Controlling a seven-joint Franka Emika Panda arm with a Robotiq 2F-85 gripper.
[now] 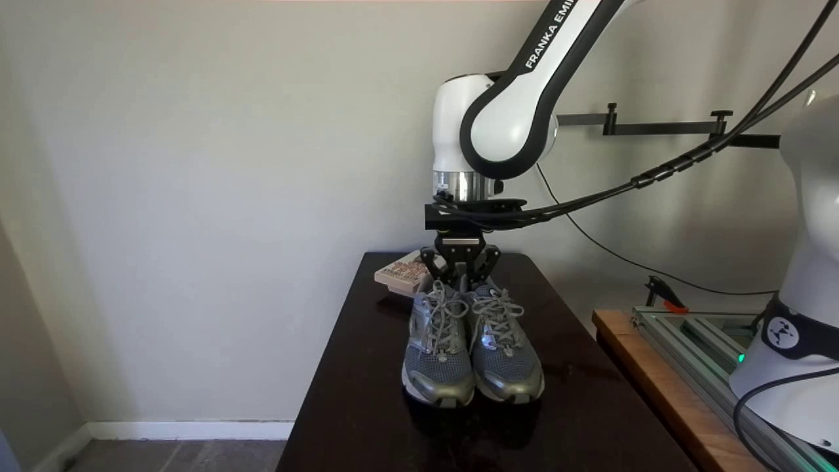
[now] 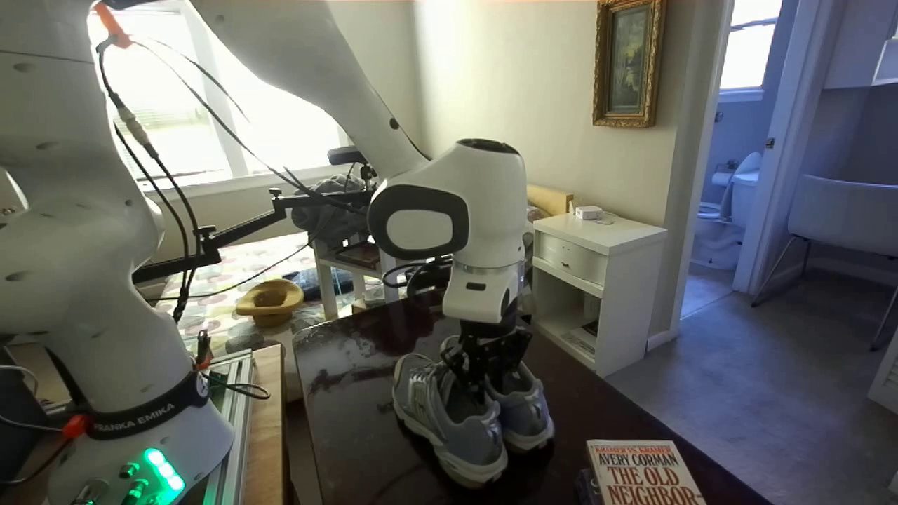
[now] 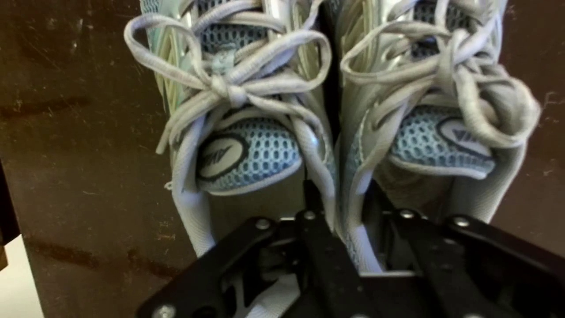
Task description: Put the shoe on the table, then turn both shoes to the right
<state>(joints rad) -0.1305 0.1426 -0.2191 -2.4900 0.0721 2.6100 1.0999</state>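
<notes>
Two grey-blue laced shoes stand side by side on the dark table (image 1: 357,393), toes toward the camera in an exterior view. The shoe nearer the robot base (image 1: 508,360) and the farther shoe (image 1: 436,360) also show from the heel side in an exterior view (image 2: 445,414) (image 2: 526,403). In the wrist view the near shoe (image 3: 256,145) is left and the far shoe (image 3: 441,141) right. My gripper (image 3: 340,196) has one finger inside each shoe's opening, closed about the two adjoining inner walls. It also shows in both exterior views (image 1: 462,282) (image 2: 484,372). Fingertips are partly hidden.
A paperback (image 1: 408,270) lies on the table by the heels of the far shoe, also in an exterior view (image 2: 649,477). The wooden bench (image 1: 675,387) with the robot base stands beside the table. A white cabinet (image 2: 635,294) stands past the table's far side.
</notes>
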